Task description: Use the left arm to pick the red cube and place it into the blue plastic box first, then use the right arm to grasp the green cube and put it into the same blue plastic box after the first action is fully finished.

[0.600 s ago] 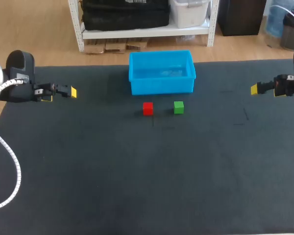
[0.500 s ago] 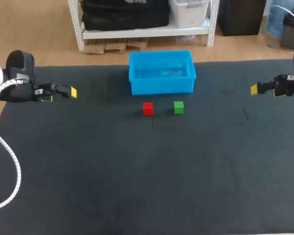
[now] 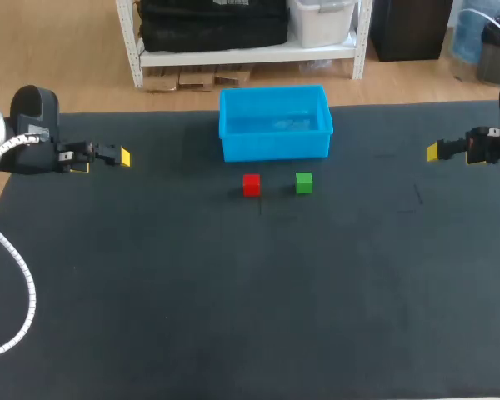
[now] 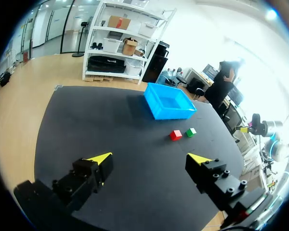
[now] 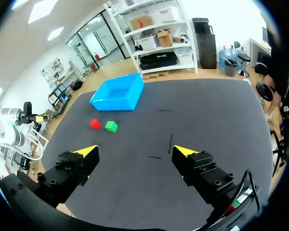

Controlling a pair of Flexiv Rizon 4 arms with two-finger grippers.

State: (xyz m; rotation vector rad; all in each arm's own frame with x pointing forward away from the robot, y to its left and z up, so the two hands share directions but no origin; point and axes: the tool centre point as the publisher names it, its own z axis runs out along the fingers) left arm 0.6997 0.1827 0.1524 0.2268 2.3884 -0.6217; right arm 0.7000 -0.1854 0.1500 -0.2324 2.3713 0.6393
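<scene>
Our left fingers (image 4: 100,160) hang spread and empty, and the right fingers (image 5: 86,152) too. The red cube (image 3: 251,184) sits at the blue box's (image 3: 275,147) six o'clock, with the green cube (image 3: 304,182) at red's three. We should straddle red alone.

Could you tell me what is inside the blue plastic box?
Inside the blue plastic box only its bare floor shows, with some glare. The red cube and green cube sit outside, on the table in front of it. Its near wall hides a thin strip of floor.
</scene>
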